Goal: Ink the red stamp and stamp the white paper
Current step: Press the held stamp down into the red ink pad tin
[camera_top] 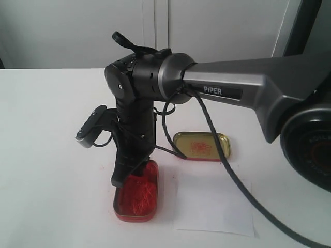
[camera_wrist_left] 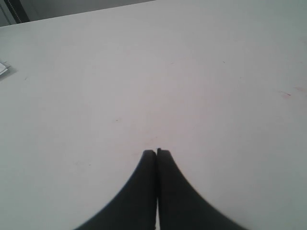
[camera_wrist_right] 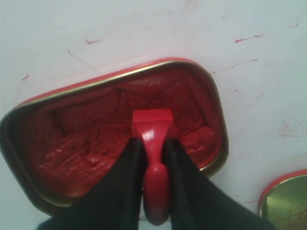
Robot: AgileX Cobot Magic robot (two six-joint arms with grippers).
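Status: right gripper (camera_wrist_right: 153,143) is clamped on the handle of the red stamp (camera_wrist_right: 154,167), block end down in the ink tin (camera_wrist_right: 144,70), roughly mid-tin. It looks to be in contact with the paste (camera_wrist_right: 86,153), but the depth isn't readable. On the other side, left gripper (camera_wrist_left: 157,153) is closed on nothing, over bare table (camera_wrist_left: 216,72), clear of the work.

Step in hand, by judgement: inking. The paste surface is lumpy, so a flat straight-down press on an even patch should coat the face better than a tilted jab. A vertical lift is best, since a tilt risks loading one edge only or scraping the tin wall.

Room: white paper (camera_top: 214,204) lies just beside the tin, on its right in the exterior view, with a small gap. The lid (camera_top: 217,142) sits just behind the sheet. It's a short sideways hop, but the stamp has to clear the tin rim first. Aim mid-sheet, away from the edges. The arm's cable (camera_top: 227,165) crosses in front of the paper in that view. Its height above the sheet isn't readable, and it could snag or drag the sheet.
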